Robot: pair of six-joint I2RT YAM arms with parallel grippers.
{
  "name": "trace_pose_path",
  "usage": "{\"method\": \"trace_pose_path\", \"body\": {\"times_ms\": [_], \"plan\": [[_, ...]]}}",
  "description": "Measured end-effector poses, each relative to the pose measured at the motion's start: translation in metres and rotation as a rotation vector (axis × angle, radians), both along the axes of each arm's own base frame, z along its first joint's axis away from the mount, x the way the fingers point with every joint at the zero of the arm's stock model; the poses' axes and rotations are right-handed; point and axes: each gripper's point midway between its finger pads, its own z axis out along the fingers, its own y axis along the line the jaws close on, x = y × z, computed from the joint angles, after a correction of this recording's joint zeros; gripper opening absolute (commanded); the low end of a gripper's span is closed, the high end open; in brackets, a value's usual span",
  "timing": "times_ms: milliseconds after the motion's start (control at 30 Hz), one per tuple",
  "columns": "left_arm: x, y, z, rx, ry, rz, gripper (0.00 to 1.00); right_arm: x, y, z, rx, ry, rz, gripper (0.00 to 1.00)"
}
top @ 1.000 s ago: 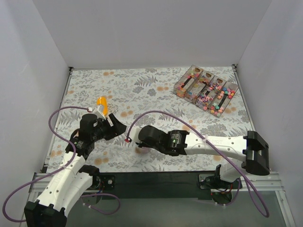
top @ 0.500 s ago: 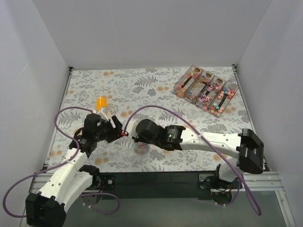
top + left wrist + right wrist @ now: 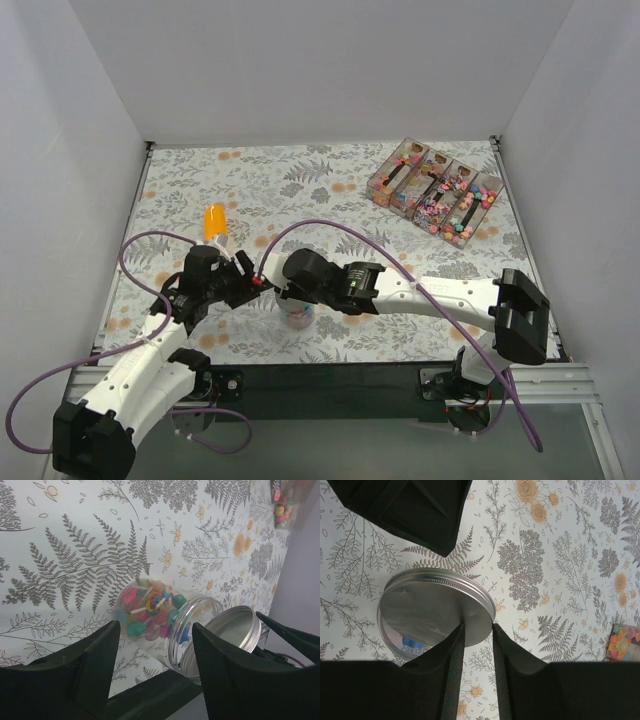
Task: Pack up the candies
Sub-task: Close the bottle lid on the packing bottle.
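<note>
Candies [image 3: 150, 611] in clear jar [image 3: 176, 639], lid [image 3: 234, 630] beside

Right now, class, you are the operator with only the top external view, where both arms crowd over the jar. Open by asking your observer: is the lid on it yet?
Observer: No. The left wrist view shows the silver lid tilted at the mouth of the jar, not seated.
Operator: What holds it there?
Observer: The right gripper pinches it by the rim; the right wrist view shows that plainly.
Operator: And the left gripper?
Observer: The left gripper is partly open and closing on the jar. In its own view the jar, with mixed-colour candies inside, shows between its jaws.
</note>
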Motion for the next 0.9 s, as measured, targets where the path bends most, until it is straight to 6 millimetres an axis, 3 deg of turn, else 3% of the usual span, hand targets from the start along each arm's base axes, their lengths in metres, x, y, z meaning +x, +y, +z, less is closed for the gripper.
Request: {"method": "trace_pose_path", "body": {"times_ms": [367,900], "plan": [[0.003,0.021,-0.006,0.061,0.017,0.137,0.56,-0.005,0.005,-0.014,-0.014,0.050,0.027,0.36],[0.004,0.012,-0.001,0.024,0.010,0.104,0.57,-0.012,0.010,-0.013,0.009,0.089,0.044,0.36]]}}
